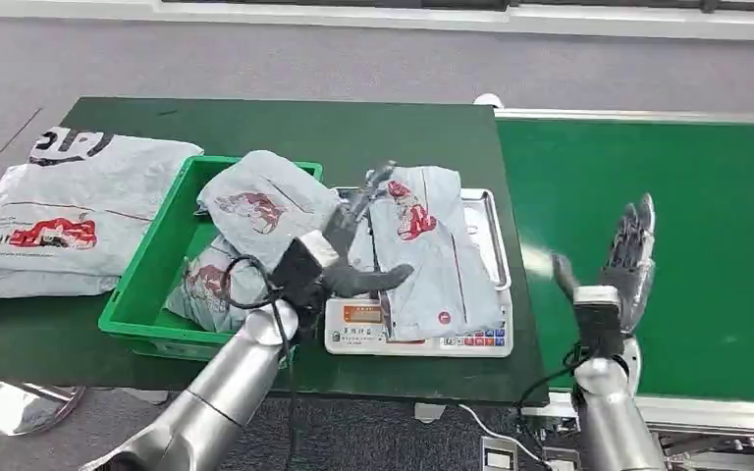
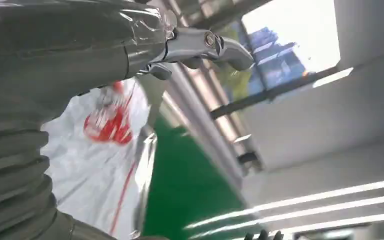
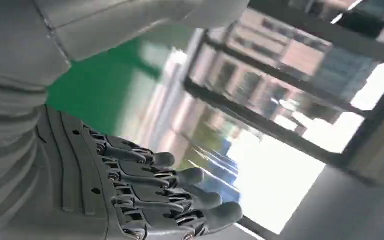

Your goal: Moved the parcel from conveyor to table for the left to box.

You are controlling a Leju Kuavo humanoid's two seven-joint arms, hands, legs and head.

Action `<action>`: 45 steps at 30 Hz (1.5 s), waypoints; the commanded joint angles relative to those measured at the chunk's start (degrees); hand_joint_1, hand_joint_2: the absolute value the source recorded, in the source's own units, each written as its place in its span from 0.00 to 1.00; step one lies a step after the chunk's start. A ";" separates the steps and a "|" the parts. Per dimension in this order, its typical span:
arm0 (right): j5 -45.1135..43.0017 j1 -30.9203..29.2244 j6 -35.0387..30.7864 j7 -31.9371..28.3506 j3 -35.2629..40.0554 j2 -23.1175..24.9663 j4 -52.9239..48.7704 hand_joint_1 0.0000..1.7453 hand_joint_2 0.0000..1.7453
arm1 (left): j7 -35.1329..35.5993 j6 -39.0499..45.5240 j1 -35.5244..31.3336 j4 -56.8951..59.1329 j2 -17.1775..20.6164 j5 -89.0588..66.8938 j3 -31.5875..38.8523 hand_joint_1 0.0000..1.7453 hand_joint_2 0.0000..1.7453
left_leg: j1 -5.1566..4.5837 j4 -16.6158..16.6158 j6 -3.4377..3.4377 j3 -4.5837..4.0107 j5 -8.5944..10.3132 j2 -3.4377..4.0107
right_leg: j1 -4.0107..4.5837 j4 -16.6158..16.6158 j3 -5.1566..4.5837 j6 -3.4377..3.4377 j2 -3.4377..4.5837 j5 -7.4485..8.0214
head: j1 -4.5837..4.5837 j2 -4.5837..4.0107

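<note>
Nearest us, our left hand [image 1: 339,260] reaches with spread fingers above the parcel [image 1: 432,260] on the scale [image 1: 496,339] at 12 o'clock, our right hand [image 1: 619,265] wide open and holding nothing above the belt [image 1: 687,196] at 2 o'clock.

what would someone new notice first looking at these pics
Probably the left hand reaching over the grey parcel that lies on the steel scale at the middle of the dark green table. Next, the bright green bin to its left holding more parcels, and the right hand raised open, holding nothing, over the green conveyor.
</note>
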 commanded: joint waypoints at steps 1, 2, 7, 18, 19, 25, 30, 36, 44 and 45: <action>-4.56 1.94 18.65 0.00 -8.88 3.47 5.50 0.00 1.00 | 10.71 -1.58 -10.58 25.62 -3.84 -4.91 -7.58 0.00 1.00 | 0.04 -0.06 -0.01 0.21 -0.05 0.07 | 0.05 -0.13 0.22 -0.04 0.11 0.01 | -0.02 0.00; -1.53 1.04 15.87 0.00 -8.82 3.66 7.84 0.00 1.00 | 14.81 -3.95 -10.61 26.45 -3.96 -5.26 -7.53 0.00 1.00 | 0.02 -0.16 -0.02 0.33 -0.06 0.16 | 0.03 -0.22 0.30 -0.07 0.22 0.04 | -0.02 0.00; -1.53 1.04 15.87 0.00 -8.82 3.66 7.84 0.00 1.00 | 14.81 -3.95 -10.61 26.45 -3.96 -5.26 -7.53 0.00 1.00 | 0.00 -0.04 -0.01 0.16 -0.09 0.17 | 0.01 -0.06 0.09 -0.05 0.23 0.01 | -0.02 0.00; 4.98 2.62 11.03 0.00 -10.64 5.50 10.65 0.00 1.00 | 41.12 5.14 -10.41 28.05 -4.13 -8.40 -17.72 0.00 1.00 | 0.02 -0.06 0.01 0.18 -0.11 0.15 | 0.03 -0.08 0.16 -0.01 0.22 -0.04 | -0.02 0.00; 4.98 2.62 11.03 0.00 -10.64 5.50 10.65 0.00 1.00 | 41.12 5.14 -10.41 28.05 -4.13 -8.40 -17.72 0.00 1.00 | 0.02 -0.10 -0.01 0.23 -0.11 0.17 | 0.03 -0.13 0.21 -0.03 0.24 -0.03 | -0.02 0.00; 6.03 0.59 13.05 0.05 -11.07 6.81 12.36 0.00 1.00 | 42.87 10.73 -10.68 29.06 -2.30 -13.37 -19.39 0.00 1.00 | 0.03 -0.16 -0.05 0.44 -0.24 0.45 | 0.05 -0.17 0.32 -0.04 0.51 0.06 | 0.00 0.00; 6.61 -0.55 14.14 0.38 -11.62 6.87 13.54 0.00 1.00 | 42.58 11.19 -10.35 28.25 -2.05 -17.36 -21.36 1.00 1.00 | -0.01 -0.11 -0.06 0.40 -0.21 0.44 | 0.00 -0.04 0.23 -0.03 0.45 0.02 | -0.02 0.00; 6.92 -0.17 14.71 0.69 -12.16 6.76 12.99 0.00 1.00 | 39.13 11.08 -9.81 26.76 -2.72 -17.20 -19.84 1.00 1.00 | 0.04 -0.17 -0.07 0.49 -0.15 0.44 | 0.04 -0.13 0.36 -0.04 0.46 0.03 | -0.02 0.00; 8.05 0.71 16.16 1.38 -12.60 7.07 11.82 0.00 1.00 | 22.64 3.24 -5.98 21.04 -3.29 -12.42 -10.89 1.00 1.00 | 0.01 -0.25 -0.06 0.58 -0.18 0.40 | 0.02 -0.19 0.48 -0.06 0.46 0.00 | -0.02 0.00; 8.10 0.99 16.18 1.35 -12.73 7.04 11.55 0.00 1.00 | 18.59 2.92 -5.32 19.48 -3.27 -11.30 -9.23 1.00 1.00 | 0.07 -0.43 -0.08 0.78 -0.17 0.46 | 0.08 -0.42 0.68 -0.12 0.52 0.04 | -0.02 0.00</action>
